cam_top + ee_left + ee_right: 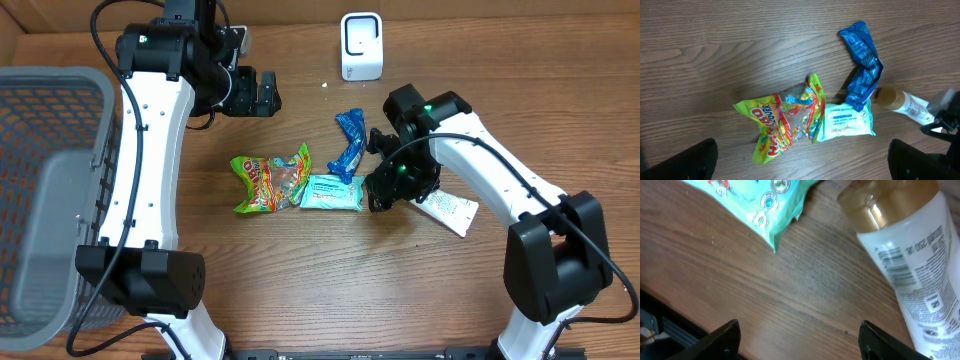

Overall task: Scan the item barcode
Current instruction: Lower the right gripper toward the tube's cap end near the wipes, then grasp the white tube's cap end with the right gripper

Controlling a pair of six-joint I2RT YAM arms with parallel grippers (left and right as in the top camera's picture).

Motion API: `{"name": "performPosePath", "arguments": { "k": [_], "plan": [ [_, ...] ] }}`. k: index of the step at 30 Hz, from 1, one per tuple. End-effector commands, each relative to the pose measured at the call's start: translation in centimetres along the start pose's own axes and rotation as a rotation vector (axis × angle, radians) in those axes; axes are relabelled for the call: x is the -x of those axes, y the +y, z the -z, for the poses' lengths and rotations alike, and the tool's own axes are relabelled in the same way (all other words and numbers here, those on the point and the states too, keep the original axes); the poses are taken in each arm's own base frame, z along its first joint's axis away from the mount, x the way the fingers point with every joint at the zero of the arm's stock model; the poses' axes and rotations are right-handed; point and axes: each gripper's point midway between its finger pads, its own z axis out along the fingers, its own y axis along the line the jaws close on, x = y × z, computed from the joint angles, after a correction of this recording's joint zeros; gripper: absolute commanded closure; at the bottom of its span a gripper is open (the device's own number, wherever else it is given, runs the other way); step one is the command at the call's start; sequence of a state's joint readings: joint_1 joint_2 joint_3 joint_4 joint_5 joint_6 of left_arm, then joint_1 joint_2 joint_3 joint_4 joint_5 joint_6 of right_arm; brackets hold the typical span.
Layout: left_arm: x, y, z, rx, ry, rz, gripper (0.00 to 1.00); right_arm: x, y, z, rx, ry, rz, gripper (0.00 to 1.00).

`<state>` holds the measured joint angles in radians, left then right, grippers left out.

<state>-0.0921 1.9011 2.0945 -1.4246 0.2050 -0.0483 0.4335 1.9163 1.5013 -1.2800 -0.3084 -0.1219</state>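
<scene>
A white bottle (pixel 910 275) with a tan cap (pixel 875 205) lies on the wooden table, its barcode facing up in the right wrist view. My right gripper (pixel 800 347) hovers open just left of it, with only bare wood between the fingers. In the overhead view this gripper (pixel 388 188) sits at the bottle's (pixel 450 210) cap end. A white barcode scanner (pixel 361 47) stands at the back of the table. My left gripper (pixel 262 92) is held high at the back left, wide open and empty, looking down on the items (pixel 802 167).
A green candy bag (pixel 270 180), a teal wipes pack (pixel 333 192) and a blue wrapper (pixel 350 140) lie together at mid-table, left of the bottle. A grey mesh basket (pixel 50 110) stands at the far left edge.
</scene>
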Motion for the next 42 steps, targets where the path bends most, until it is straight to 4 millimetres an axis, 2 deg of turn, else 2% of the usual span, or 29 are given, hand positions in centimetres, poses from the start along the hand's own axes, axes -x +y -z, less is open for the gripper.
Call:
{"name": "performPosePath", "arguments": {
  "k": [1, 4, 9, 29, 42],
  "plan": [
    [0.3, -0.4, 0.6, 0.0, -0.02, -0.029, 0.0, -0.5, -0.2, -0.8, 0.009, 0.008, -0.044, 0.25],
    [0.3, -0.4, 0.6, 0.0, -0.02, -0.029, 0.0, -1.5, -0.5, -2.0, 0.01, 0.037, -0.063, 0.25],
    [0.3, -0.4, 0.6, 0.0, -0.02, -0.029, 0.0, -1.9, -0.6, -2.6, 0.015, 0.05, -0.067, 0.27],
    [0.3, -0.4, 0.6, 0.0, -0.02, -0.029, 0.0, -1.3, -0.3, -2.7, 0.035, 0.023, -0.057, 0.28],
    [0.3, -0.4, 0.6, 0.0, -0.02, -0.029, 0.0, -1.1, -0.5, -2.7, 0.023, 0.016, -0.043, 0.24]
  ]
}}
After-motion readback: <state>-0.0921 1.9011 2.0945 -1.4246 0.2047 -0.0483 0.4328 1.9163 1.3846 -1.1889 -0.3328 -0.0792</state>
